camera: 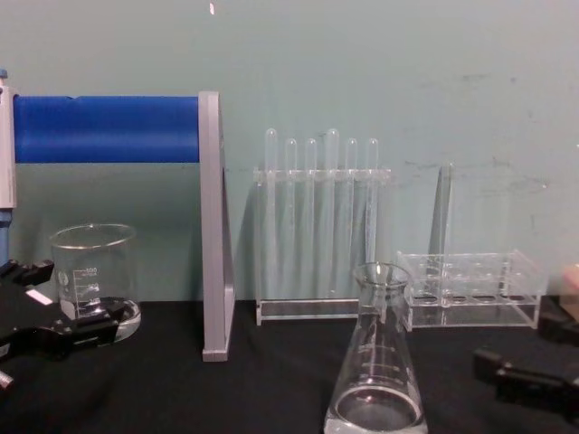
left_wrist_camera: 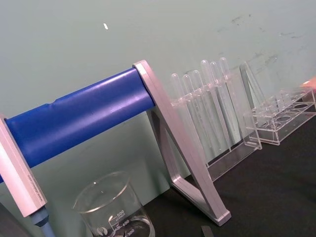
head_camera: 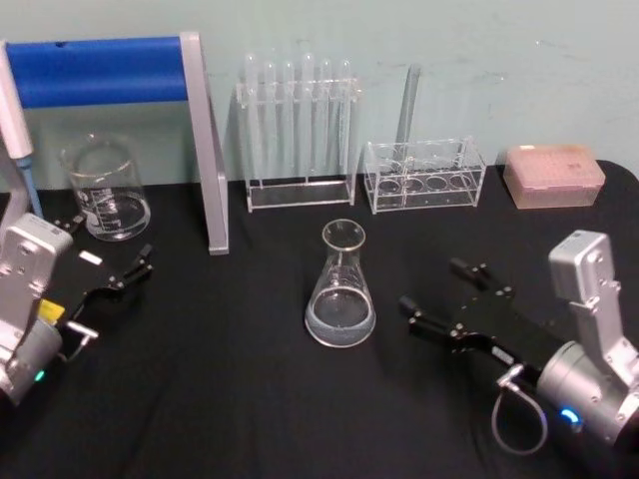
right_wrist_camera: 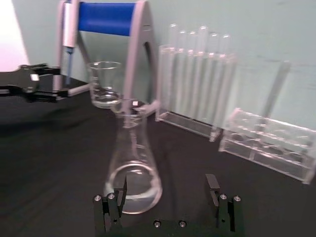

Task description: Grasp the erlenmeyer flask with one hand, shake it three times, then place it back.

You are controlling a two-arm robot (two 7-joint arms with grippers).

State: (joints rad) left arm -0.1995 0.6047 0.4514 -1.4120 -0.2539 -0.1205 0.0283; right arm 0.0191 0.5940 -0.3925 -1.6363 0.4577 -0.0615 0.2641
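Showing the approach stage, with nothing grasped yet. At far left the left gripper (head_camera: 110, 239) is held well above the black table (head_camera: 250, 399), fingers spread and empty, just in front of a beaker (head_camera: 105, 190). It appears idle. Behind it is a stand (head_camera: 205, 150) with a blue bar, followed by a rack (head_camera: 300, 130) of upright test tubes against the wall.

At centre the flask (head_camera: 340, 289) sits upright on the table, well apart from the beaker and in front of the racks. A little clear liquid covers its base. To its right at the back is a low rack (head_camera: 424, 175) holding one tall tube.

Just right of the flask, the right gripper (head_camera: 432, 285) points toward it, fingers wide apart and holding nothing. In the right wrist view the flask lies ahead of the fingertips (right_wrist_camera: 121, 185), not between them, and no contact is visible. A pink box (head_camera: 554, 175) sits at the far right rear.

Progress, judged from this layout: the reach is nearly made. Closing on the flask, lifting it, shaking it three times and setting it back down all remain. The likely next move is a short advance to bring the jaws around the glass.
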